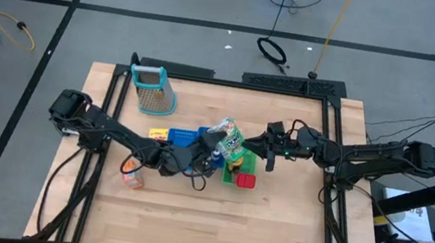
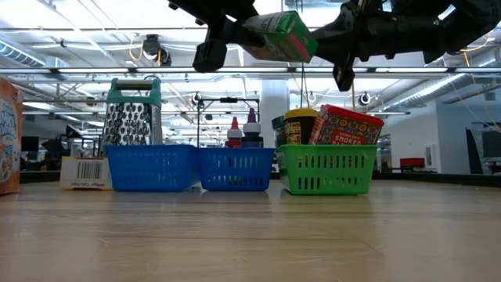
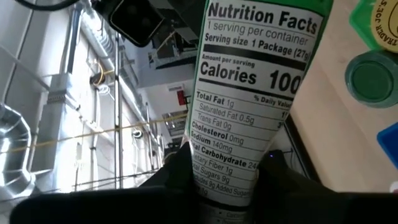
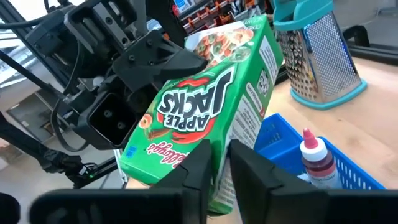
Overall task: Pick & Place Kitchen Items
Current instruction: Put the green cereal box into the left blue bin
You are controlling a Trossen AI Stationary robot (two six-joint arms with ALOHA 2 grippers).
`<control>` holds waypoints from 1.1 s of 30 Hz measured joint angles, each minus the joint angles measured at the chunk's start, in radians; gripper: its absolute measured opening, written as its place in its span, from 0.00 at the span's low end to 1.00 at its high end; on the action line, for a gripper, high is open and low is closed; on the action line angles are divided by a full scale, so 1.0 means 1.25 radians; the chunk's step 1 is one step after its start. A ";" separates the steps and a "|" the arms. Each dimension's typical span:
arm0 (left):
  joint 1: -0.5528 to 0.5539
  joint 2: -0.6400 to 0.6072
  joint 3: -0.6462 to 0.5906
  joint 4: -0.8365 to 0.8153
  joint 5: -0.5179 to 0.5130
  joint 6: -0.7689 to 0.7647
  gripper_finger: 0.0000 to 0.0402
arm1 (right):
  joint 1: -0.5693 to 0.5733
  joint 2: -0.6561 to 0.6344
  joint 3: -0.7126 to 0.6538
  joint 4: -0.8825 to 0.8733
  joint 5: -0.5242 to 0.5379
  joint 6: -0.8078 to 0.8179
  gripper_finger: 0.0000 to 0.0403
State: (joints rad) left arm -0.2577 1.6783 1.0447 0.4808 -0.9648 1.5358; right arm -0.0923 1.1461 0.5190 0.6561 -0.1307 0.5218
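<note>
A green Apple Jacks cereal box (image 1: 228,134) hangs in the air over the baskets, tilted (image 2: 283,35). My left gripper (image 3: 227,171) comes at it from the table's left and is shut on one end. My right gripper (image 4: 222,168) comes from the right and is shut on the other end. A red block (image 2: 348,125) and a yellow-lidded jar (image 2: 301,124) stand in the green basket (image 2: 327,168). Small bottles (image 2: 243,131) stand in a blue basket (image 2: 235,168). A yellow box (image 1: 159,133) and an orange packet (image 1: 133,176) rest on the table. My left gripper pinches the box at the near end of its narrow nutrition-facts side (image 3: 227,155), one finger (image 3: 180,171) on each broad face. The fingers lie level, coming from the table's left. The box is lifted clear. My right gripper pinches the box's opposite end at an edge (image 4: 219,149) between its two fingers (image 4: 199,168). It reaches in level from the table's right. The box sits tilted, clear of the baskets below.
A metal grater with a teal handle (image 1: 152,88) stands at the far left of the table. Two blue baskets (image 1: 185,138) and the green basket (image 1: 238,169) sit in a row mid-table, under the box. Bare wood lies toward the near edge (image 1: 202,230).
</note>
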 joint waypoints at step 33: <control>-0.138 -0.145 -0.002 -0.419 -0.253 -0.953 0.25 | -0.051 -0.051 -0.002 -0.057 -0.002 -0.017 0.43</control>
State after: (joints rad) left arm -0.4298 1.4965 1.0428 -0.0428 -1.2812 0.3440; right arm -0.1566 1.0824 0.5163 0.5852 -0.1334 0.5000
